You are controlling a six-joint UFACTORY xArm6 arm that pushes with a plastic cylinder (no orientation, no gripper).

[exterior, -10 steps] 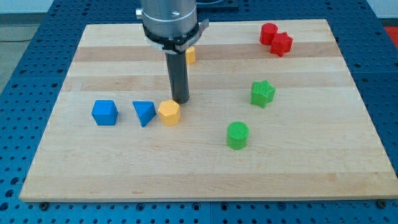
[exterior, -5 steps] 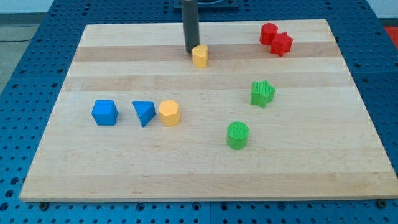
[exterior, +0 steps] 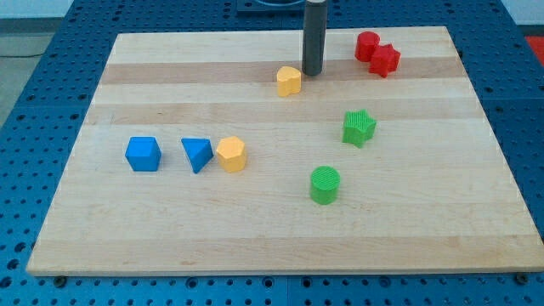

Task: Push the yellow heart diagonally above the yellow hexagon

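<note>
Worktop [exterior: 127, 229]: pale wooden board of glued planks with visible grain, resting on a blue perforated base [exterior: 25, 127].

Rod: straight, dark, smooth cylinder descending from the view's top. There is no pincer on this arm, so no opening or hold to record. My tip [exterior: 313, 73] sits on the board just to the upper right of the yellow heart, very near it; whether they touch cannot be told.

Yellow heart [exterior: 289, 81]: small matte plastic block, upper middle of the board, lying up and to the view's right of the yellow hexagon and well apart from it.

Yellow hexagon [exterior: 230, 154]: faceted six-sided block, left of centre, just beside the blue triangle.

Blue triangle [exterior: 196, 155]: wedge-shaped block, between the hexagon and the blue cube.

Blue cube [exterior: 143, 154]: squarish block with flat faces, leftmost of the row, near the triangle but apart from it.

Green star [exterior: 359, 127]: ridged, pointed block at the right of centre.

Green cylinder [exterior: 325, 184]: round block with a finely ribbed top, below the star.

Red blocks: two touching pieces at the upper right corner, a rounded one [exterior: 367, 45] and a more angular one [exterior: 385, 59]; exact shapes unclear
</note>
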